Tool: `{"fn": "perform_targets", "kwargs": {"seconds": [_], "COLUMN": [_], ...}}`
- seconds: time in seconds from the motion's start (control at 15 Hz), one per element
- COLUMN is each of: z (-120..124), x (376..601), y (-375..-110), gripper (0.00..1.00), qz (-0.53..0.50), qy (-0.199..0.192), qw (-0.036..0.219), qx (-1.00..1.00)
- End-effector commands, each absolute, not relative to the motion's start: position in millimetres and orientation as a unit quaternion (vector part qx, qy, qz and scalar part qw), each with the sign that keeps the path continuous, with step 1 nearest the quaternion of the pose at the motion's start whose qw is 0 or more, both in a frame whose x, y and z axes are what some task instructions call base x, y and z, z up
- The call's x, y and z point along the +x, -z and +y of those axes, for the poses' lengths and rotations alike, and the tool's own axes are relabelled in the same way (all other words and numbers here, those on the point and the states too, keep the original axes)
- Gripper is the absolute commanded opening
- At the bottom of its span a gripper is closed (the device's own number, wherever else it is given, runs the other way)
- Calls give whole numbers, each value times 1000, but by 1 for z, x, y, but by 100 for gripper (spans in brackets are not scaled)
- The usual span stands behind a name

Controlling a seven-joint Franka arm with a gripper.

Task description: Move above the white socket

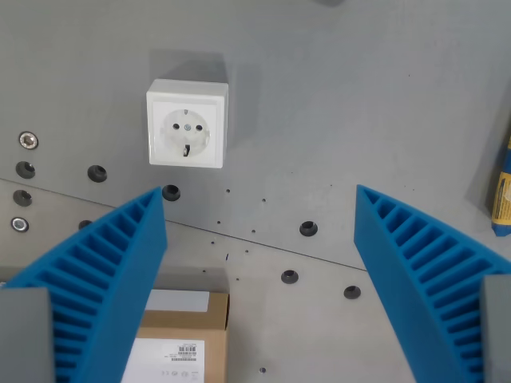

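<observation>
We are mid-approach: the socket (188, 124) sits on the tabletop (343, 112) at eleven o'clock from our gripper (259, 203), whose jaws are spread and empty. Next we shift toward eleven to centre over it.

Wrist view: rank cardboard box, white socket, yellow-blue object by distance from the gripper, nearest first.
1. Cardboard box, bottom edge, beside the left blue finger.
2. White socket, upper left, beyond the gripper.
3. Yellow-blue object, far right edge, partly cut off.
</observation>
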State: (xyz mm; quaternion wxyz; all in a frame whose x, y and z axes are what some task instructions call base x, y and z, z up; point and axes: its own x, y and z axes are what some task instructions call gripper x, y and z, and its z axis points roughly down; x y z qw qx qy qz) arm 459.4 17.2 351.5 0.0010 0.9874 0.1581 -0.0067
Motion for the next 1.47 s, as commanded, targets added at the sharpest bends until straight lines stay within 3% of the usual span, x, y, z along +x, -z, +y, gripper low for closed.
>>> {"fn": "perform_targets", "kwargs": {"seconds": [0.07, 0.8, 1.47], "z": [17, 19, 28], "x": [459, 458, 451], "y": [-354, -348, -318], "gripper": [100, 100, 100], "qz": [158, 155, 138], "qy": [4, 0, -28], "qw": [1, 3, 9], "qx": [987, 988, 990]}}
